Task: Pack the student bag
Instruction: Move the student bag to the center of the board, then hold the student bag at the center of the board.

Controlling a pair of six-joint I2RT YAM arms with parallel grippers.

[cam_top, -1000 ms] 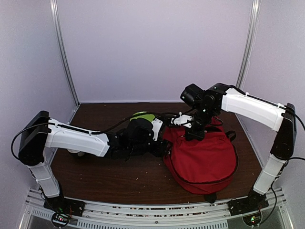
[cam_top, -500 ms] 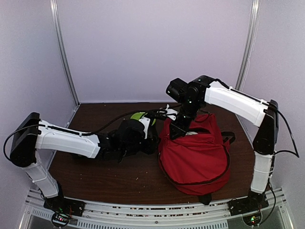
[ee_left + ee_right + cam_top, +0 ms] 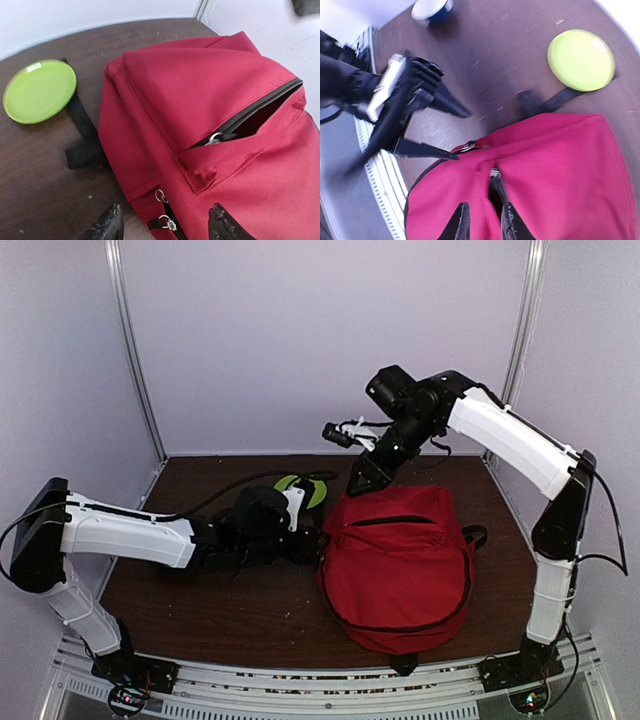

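Your left fingers stand wide apart and hold nothing. In the left wrist view the lower left corner of the student bag lies between them, with two metal zipper pulls on that corner just ahead of the tips. In the right wrist view one of these fingers reaches the bag's edge beside a metal pull, and the other points away over the bare desk. Your right fingers stand narrowly apart with nothing seen clamped between them. They hang over the bag's top, and the dark zipper line runs into the gap between them. You cannot tell from these views whether they touch the fabric. The student bag lies on the desk right of centre, in front of the right arm's base. Its top end points toward the far wall and its red front panel faces up. A zipper opening on the front pocket gapes, showing a dark interior. A black strap runs out from the bag's top corner across the desk. Its far end passes under the edge of a lime-green disc, which lies flat on the desk near the bag's top-left corner without touching the red fabric. A round white and dark-blue object, blurred, sits on the desk well apart from the bag, beyond the left arm.
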